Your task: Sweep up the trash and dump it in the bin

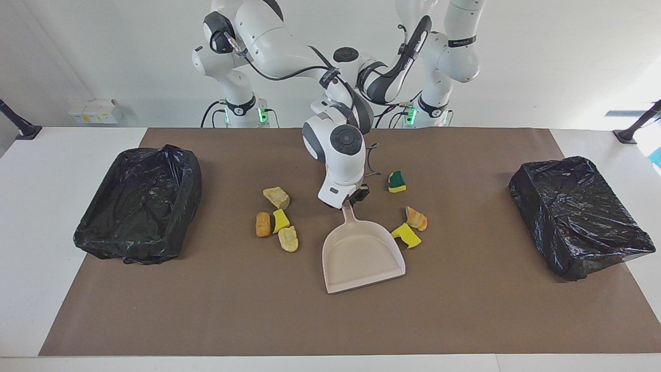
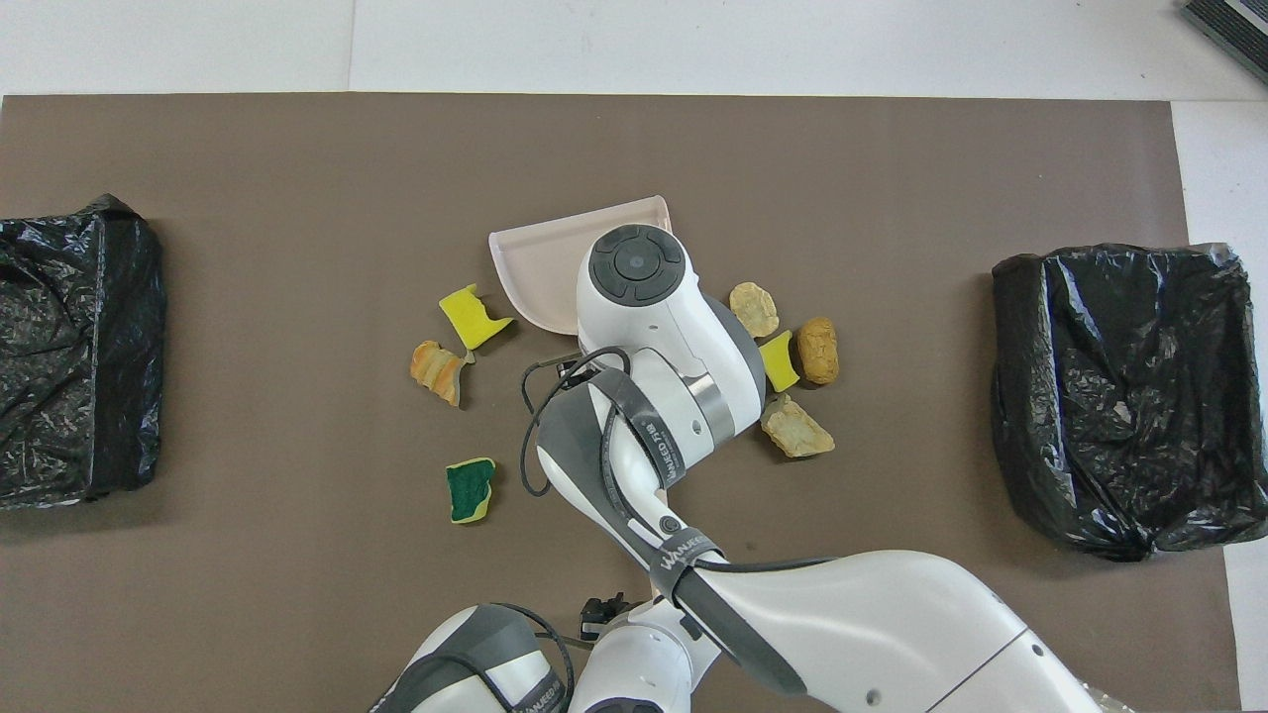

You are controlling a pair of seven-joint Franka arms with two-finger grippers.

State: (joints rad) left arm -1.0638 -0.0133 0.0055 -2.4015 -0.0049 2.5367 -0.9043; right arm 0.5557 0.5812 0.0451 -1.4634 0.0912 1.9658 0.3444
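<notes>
From overhead my own right arm (image 2: 654, 396) hides the dustpan (image 2: 540, 262) handle and my right pincer (image 1: 352, 199). My left pincer's tips are hidden. One black bin (image 2: 69, 347) is cut off by the edge.

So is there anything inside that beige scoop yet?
No. In the facing view the dustpan pan is bare; every trash chunk lies outside, the yellow chunk right against its wall. From overhead, the right arm covers part of the pan.
</notes>
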